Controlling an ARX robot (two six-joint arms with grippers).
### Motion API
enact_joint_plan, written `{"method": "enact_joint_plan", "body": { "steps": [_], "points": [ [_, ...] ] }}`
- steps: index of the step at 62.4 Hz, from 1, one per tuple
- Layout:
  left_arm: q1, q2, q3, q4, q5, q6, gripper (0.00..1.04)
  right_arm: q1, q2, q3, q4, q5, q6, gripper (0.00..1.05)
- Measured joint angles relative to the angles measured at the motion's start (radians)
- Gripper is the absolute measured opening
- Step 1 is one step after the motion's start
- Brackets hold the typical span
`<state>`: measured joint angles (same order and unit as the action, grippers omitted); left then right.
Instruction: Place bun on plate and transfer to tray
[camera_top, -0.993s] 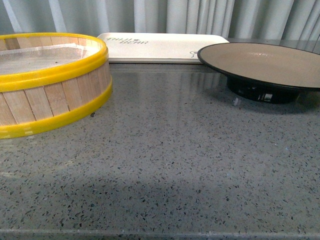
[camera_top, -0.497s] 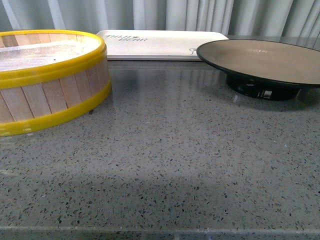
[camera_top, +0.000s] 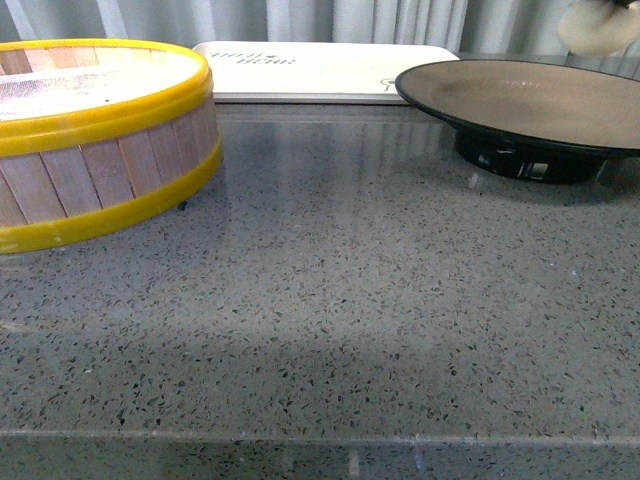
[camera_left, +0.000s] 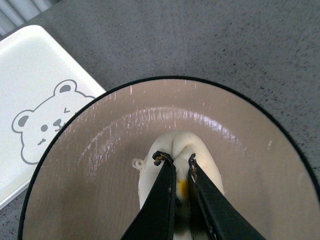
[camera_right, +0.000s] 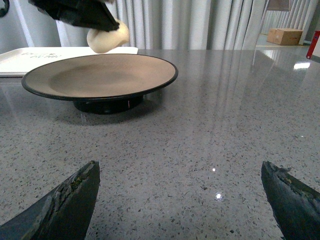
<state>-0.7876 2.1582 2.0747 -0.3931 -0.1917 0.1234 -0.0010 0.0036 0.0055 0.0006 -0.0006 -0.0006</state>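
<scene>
On a speckled grey countertop (camera_top: 340, 300), the yellow-rimmed wooden steamer basket (camera_top: 100, 130) stands at far left. Behind it and to its right lies the cream-white tray (camera_top: 320, 70), flat against the curtain, with dark script lettering at one end and a printed bear face (camera_left: 45, 125) at the other. Right of the tray, with its rim close to the tray's corner, sits the plate (camera_top: 530, 105), matte tan inside, with a glossy black rim and a black foot.

The bun (camera_left: 182, 142) hangs in the air over the plate (the right wrist view shows clear space between bun and plate). It is small, white and soft. The grip pinches it into an oval, and a spot of yellow shows between the fingers. In the front view only its pale underside shows, at the top right corner.

The left gripper (camera_left: 176, 159) holds the bun from above, its two thin black fingers drawn narrow and pressed into the dough.

The right gripper (camera_right: 180, 200) rests low near the countertop, well short of the plate, with its dark fingers spread wide and nothing between them.
</scene>
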Motion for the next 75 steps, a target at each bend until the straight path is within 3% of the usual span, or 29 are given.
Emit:
{"method": "enact_joint_plan", "body": {
  "steps": [44, 47, 75],
  "points": [
    [0.023, 0.066, 0.002, -0.055, -0.075, 0.101, 0.05, 0.000, 0.000, 0.000, 0.000, 0.000, 0.000, 0.96],
    [0.022, 0.071, 0.009, -0.062, -0.070, 0.101, 0.16, 0.000, 0.000, 0.000, 0.000, 0.000, 0.000, 0.96],
    [0.022, 0.073, 0.084, -0.117, -0.040, 0.074, 0.78, 0.000, 0.000, 0.000, 0.000, 0.000, 0.000, 0.96]
  ]
}}
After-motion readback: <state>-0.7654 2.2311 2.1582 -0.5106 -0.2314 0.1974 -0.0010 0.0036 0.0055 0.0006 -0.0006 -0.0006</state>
